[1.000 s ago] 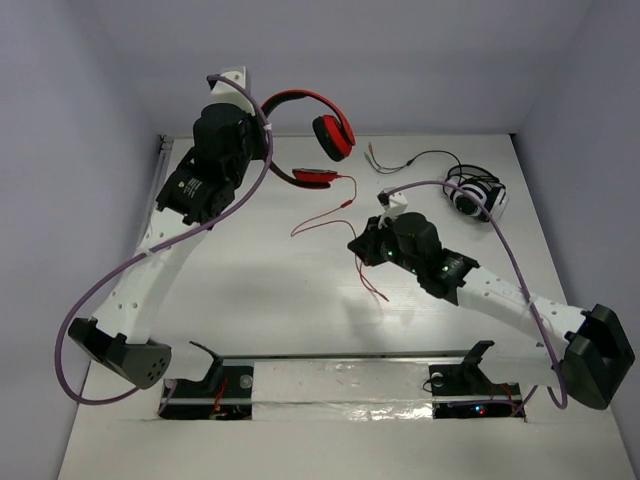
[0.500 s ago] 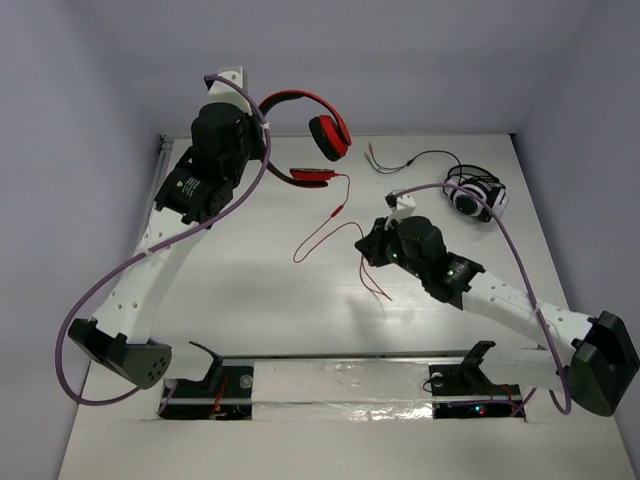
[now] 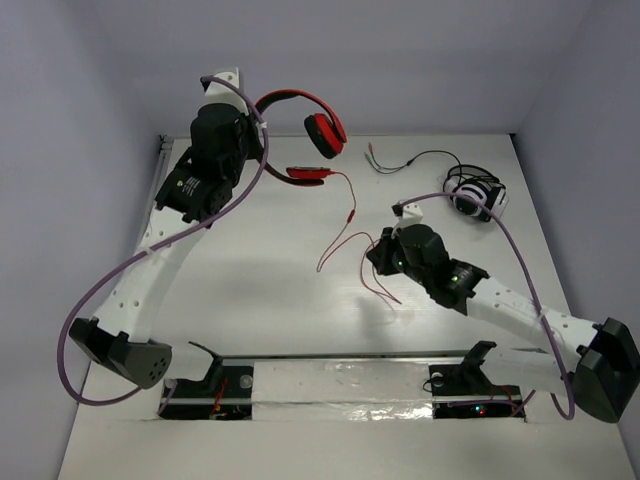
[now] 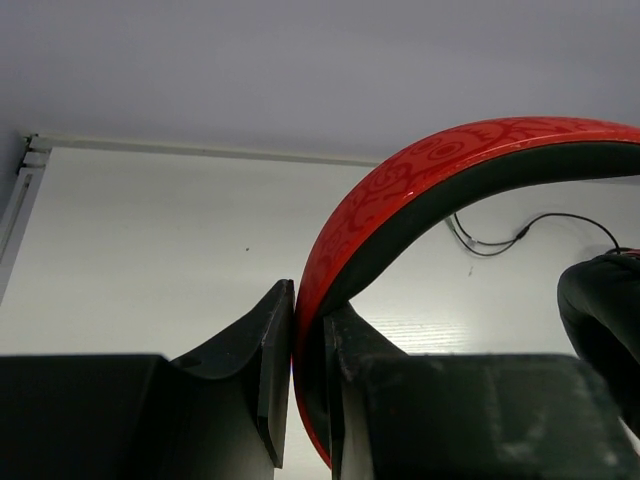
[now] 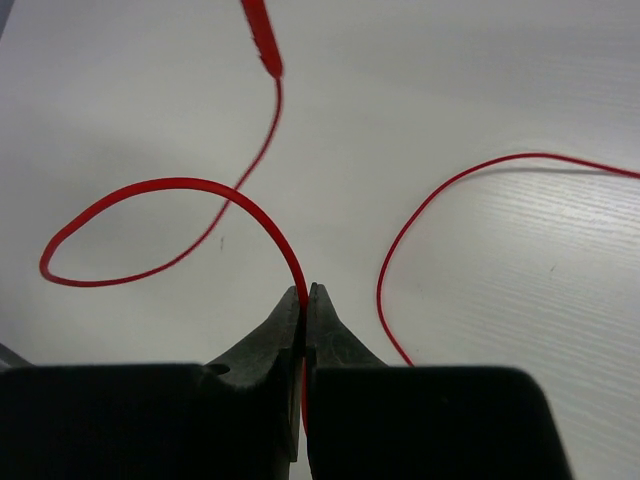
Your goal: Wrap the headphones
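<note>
Holding headphones point(image 3: 322, 135) raised over the far-left tabletop point(image 3: 250, 295), headband point(image 4: 430, 165) clenched in my left end effector point(image 4: 310, 305). Its cable point(image 5: 190, 184): pinched in my right end effector point(image 5: 305, 296), mid-tabletop, loose loops trailing. Step, I judge: winding just starting. Next: carry cable around the headband without snagging.
</note>
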Robot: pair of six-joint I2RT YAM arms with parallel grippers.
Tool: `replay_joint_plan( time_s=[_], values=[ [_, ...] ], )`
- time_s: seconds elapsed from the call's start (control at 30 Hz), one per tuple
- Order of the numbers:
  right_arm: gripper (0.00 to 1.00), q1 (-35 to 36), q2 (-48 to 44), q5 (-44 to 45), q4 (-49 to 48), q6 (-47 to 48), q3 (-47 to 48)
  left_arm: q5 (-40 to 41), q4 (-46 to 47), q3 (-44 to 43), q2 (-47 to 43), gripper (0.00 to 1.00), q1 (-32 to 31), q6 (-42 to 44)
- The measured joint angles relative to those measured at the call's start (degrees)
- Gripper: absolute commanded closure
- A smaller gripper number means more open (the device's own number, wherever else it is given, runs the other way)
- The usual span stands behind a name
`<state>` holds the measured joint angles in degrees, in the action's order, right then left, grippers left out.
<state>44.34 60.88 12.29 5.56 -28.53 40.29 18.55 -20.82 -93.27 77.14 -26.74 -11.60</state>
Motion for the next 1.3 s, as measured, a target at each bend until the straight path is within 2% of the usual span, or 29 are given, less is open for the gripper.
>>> replay_joint_plan(
  time_s=[0.27, 0.47, 0.67, 0.93, 1.13, 1.3],
  values=[
    [1.0, 2.67, 1.6, -5.9, 3.63, -0.11, 1.62, 0.15, 3.3, 0.35, 3.37, 1.0, 4.52, -2.49],
    [1.0, 9.53, 2.34, -5.18, 10.4, 1.38, 9.55, -0.17, 8.74, 9.77, 4.09, 1.0, 7.67, -7.08],
    [1.0, 17.57, 6.88, -0.11, 17.73, 4.42, 22.6, -0.11, 11.23, 19.3, 4.46, 1.0, 8.46, -10.14],
    [1.0, 18.34, 7.5, 10.78, 22.51, 11.15, 34.01, -0.79, 13.62, 30.6, 3.65, 1.0, 6.6, -11.61],
    [1.0, 18.34, 9.31, 17.62, 22.27, 18.21, 41.53, -6.84, 13.75, 31.98, 2.1, 1.0, 1.38, -10.8],
    [1.0, 18.34, 11.34, 21.22, 22.12, 22.43, 43.67, -8.07, 12.74, 31.67, -1.27, 1.0, 1.11, -9.16]
  ],
)
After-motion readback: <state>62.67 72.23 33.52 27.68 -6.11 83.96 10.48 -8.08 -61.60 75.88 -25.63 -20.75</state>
